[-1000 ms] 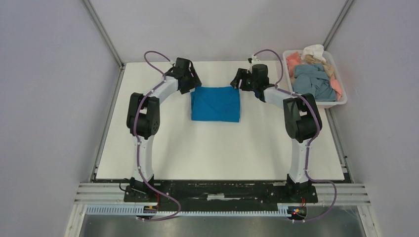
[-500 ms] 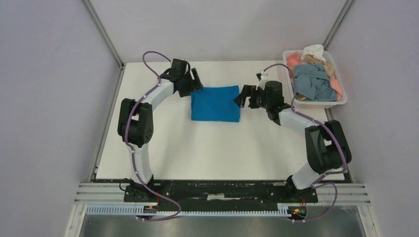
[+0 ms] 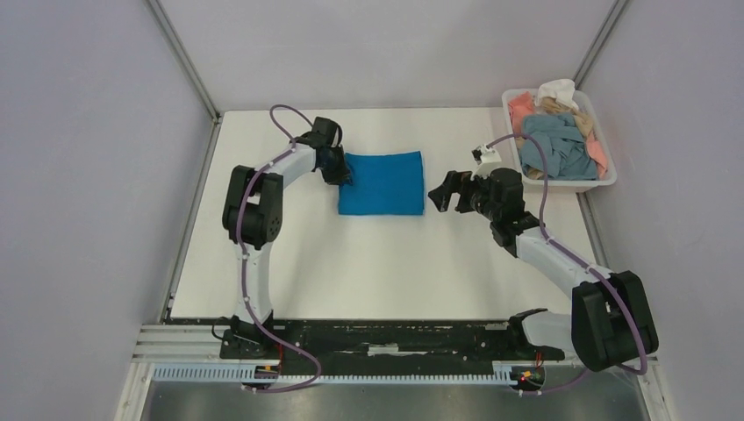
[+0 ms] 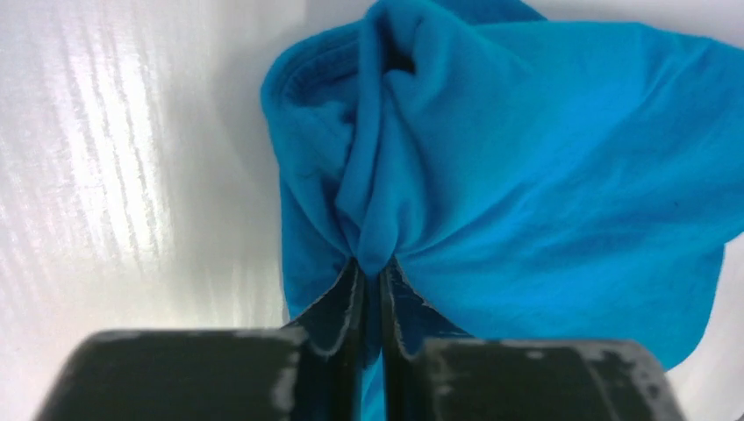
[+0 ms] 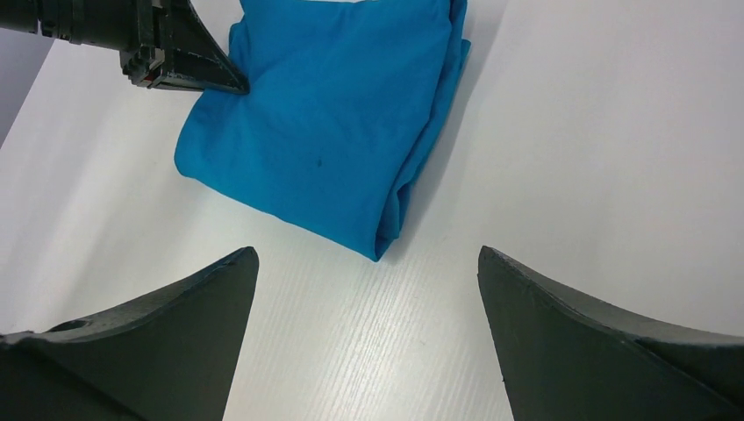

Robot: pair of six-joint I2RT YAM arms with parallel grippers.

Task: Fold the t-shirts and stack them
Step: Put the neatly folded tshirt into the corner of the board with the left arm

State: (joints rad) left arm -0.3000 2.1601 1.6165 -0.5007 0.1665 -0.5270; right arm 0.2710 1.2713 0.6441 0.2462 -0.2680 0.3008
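A folded bright blue t-shirt (image 3: 382, 182) lies on the white table at the back middle. My left gripper (image 3: 344, 178) is at its left edge, shut on a pinch of the blue cloth (image 4: 373, 230), which bunches up between the fingertips. The same gripper (image 5: 235, 86) shows at the shirt's far corner in the right wrist view. My right gripper (image 3: 438, 193) hovers just right of the shirt (image 5: 325, 132), jaws wide open with only bare table between them. Other t-shirts, grey-blue (image 3: 553, 145), salmon pink (image 3: 520, 105), tan and white (image 3: 556, 90), lie heaped in the tray.
A white plastic tray (image 3: 605, 175) sits at the table's back right corner, behind the right arm. Grey walls enclose the table on three sides. The arm bases stand at the near edge.
The left gripper dropped onto the shirt's left edge and shut on it. The right arm swung up and toward the near edge, to the shirt's right side, its jaws opening wide.
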